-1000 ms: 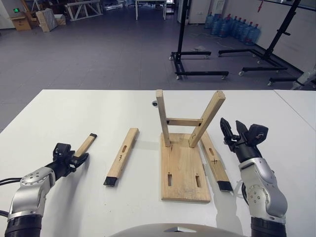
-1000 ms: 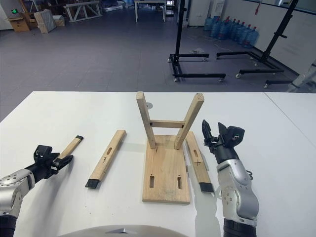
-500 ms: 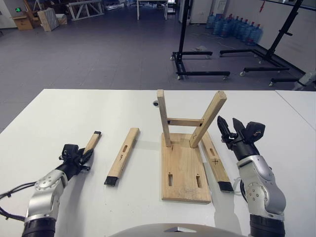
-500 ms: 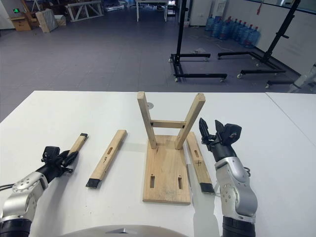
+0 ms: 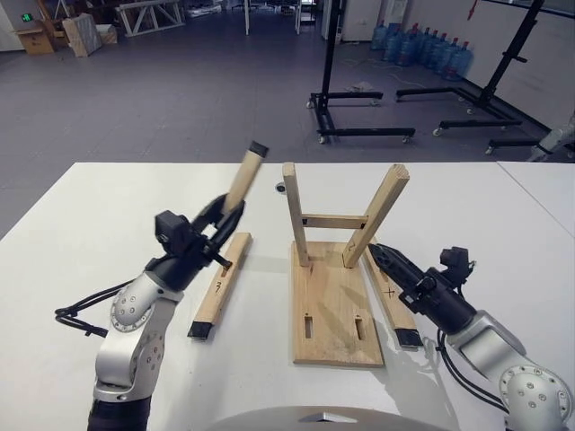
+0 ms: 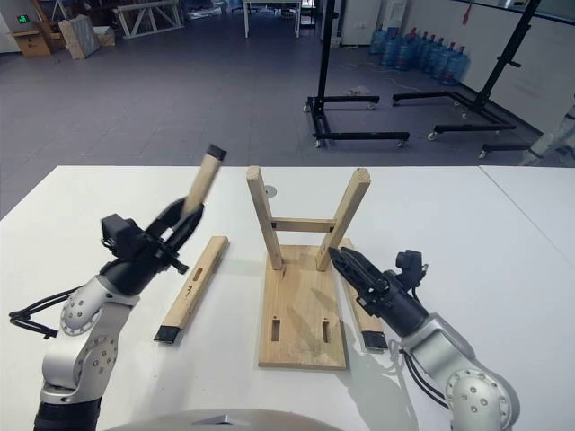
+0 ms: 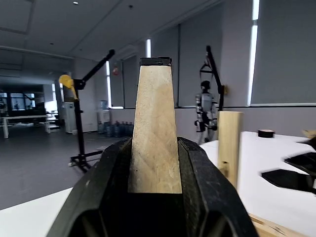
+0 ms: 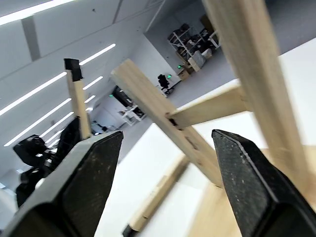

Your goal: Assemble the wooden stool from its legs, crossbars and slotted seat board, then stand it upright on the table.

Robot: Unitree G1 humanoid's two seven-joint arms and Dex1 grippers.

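The slotted seat board (image 5: pixel 334 307) lies flat on the white table (image 5: pixel 117 206). Two legs (image 5: pixel 296 215) stand tilted in its far slots, joined by a crossbar (image 5: pixel 337 221). My left gripper (image 5: pixel 222 218) is shut on a loose crossbar (image 5: pixel 243 180), held up in the air at a slant with its black-capped end high, just left of the standing frame; the left wrist view shows this crossbar (image 7: pixel 154 138) clamped between the pads. Another slotted leg (image 5: pixel 222 283) lies left of the board. A further leg (image 5: pixel 395 310) lies along the board's right edge, and my right gripper (image 6: pixel 340 260) hovers open over its far end.
A small round fitting (image 5: pixel 281 189) sits on the table behind the frame. Black wheeled stands (image 5: pixel 359 99) and water bottles (image 5: pixel 431 58) are on the floor beyond the far edge. A second table (image 5: pixel 548 184) adjoins on the right.
My left gripper has lifted its crossbar off the table and carried it up and right toward the standing frame. My right gripper has swung left toward the frame's right leg.
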